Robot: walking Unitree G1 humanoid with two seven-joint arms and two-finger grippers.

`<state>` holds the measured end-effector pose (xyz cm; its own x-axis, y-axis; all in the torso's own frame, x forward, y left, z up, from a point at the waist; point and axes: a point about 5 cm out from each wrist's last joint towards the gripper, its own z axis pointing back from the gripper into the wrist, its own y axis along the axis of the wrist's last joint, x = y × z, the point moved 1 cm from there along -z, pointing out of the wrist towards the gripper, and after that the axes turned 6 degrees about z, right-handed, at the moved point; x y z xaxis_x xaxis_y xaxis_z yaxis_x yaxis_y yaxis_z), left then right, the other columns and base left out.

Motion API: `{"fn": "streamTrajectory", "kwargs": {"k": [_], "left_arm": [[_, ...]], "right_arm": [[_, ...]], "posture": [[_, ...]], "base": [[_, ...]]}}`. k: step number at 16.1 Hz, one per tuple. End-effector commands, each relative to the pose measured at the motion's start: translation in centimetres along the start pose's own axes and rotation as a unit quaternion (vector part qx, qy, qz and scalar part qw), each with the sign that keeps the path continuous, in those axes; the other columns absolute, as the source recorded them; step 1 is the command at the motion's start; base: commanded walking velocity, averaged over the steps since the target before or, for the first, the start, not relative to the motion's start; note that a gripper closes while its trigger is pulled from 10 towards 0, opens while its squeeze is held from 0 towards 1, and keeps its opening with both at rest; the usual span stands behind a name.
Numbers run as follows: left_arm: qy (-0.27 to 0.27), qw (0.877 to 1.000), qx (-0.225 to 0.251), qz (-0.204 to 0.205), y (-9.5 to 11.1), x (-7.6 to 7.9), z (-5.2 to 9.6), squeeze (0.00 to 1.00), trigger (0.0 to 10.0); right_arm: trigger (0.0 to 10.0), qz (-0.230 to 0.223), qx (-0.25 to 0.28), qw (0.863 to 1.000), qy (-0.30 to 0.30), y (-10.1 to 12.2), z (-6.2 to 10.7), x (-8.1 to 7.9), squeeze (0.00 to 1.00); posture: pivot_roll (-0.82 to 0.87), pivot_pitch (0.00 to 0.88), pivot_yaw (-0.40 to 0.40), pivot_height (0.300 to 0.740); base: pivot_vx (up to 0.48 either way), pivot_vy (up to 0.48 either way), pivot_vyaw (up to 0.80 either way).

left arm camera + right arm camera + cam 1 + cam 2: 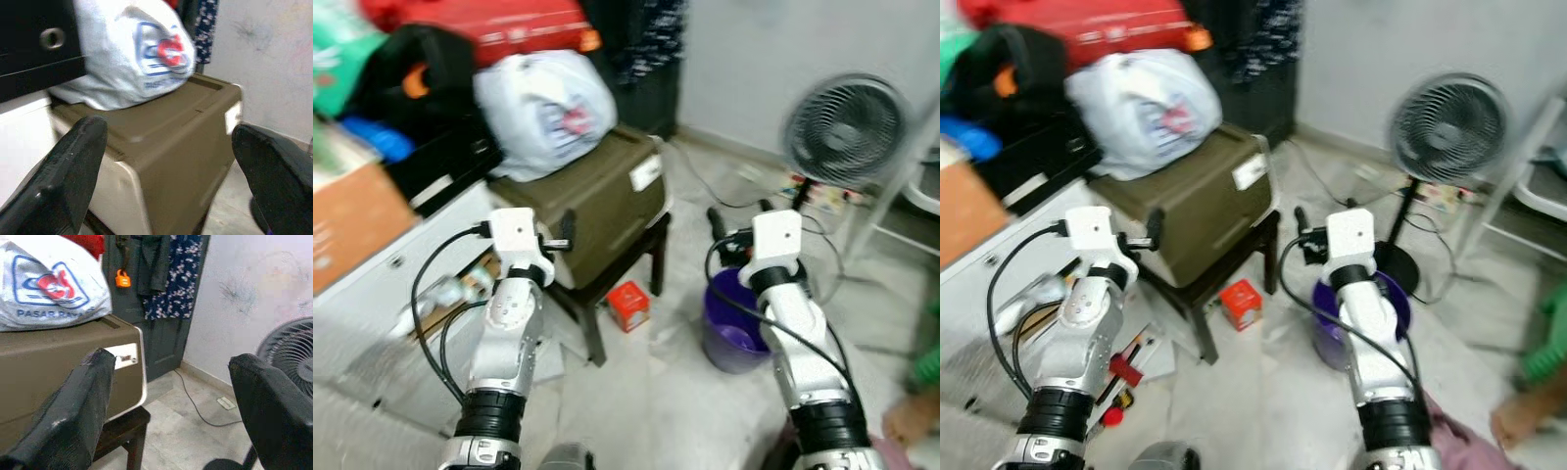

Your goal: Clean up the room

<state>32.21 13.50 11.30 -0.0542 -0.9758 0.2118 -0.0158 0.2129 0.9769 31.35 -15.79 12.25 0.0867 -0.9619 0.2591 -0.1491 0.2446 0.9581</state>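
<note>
A small red box (628, 305) lies on the tiled floor beside a dark stool (607, 294). On the stool stands a brown storage box (597, 201) with a white plastic bag (543, 108) on top. A purple bucket (732, 335) stands on the floor under my right arm. My left gripper (564, 233) is raised close to the brown box's near side, open, nothing between its fingers (73, 171). My right gripper (740, 217) hangs above the bucket, open and holding nothing, with wide-spread fingers (83, 406).
A standing fan (847, 127) and its cable are at the right. Red, black and blue bags (431, 69) pile up on a white cabinet (382, 284) at the left. Tools (1126, 377) lie on the floor. A person's foot (909, 419) and a green object are at the lower right.
</note>
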Motion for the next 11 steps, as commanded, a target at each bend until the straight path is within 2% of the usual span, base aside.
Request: {"fn": "streamTrajectory", "kwargs": {"k": [1,8,11], "left_arm": [[0.008,1.0,0.002,-0.003,0.25,-0.66,0.01,0.0,10.0],[0.005,1.0,-0.001,-0.005,0.15,-0.65,0.02,0.0,10.0],[-0.007,0.999,-0.029,-0.019,-0.46,-0.63,0.08,0.0,10.0]], "right_arm": [[10.0,-0.005,0.01,1.0,0.006,0.55,-0.23,-0.62,0.0],[10.0,-0.007,0.009,1.0,0.008,0.48,-0.12,-0.72,0.0],[10.0,-0.001,0.009,1.0,0.002,0.44,-0.01,-0.4,0.0]], "posture": [[-0.06,0.0,0.015,0.74],[-0.06,0.0,0.015,0.74],[-0.06,0.0,0.018,0.74]], "base": [[0.0,0.0,0.8],[0.0,0.0,0.8],[0.0,0.0,0.8]]}}
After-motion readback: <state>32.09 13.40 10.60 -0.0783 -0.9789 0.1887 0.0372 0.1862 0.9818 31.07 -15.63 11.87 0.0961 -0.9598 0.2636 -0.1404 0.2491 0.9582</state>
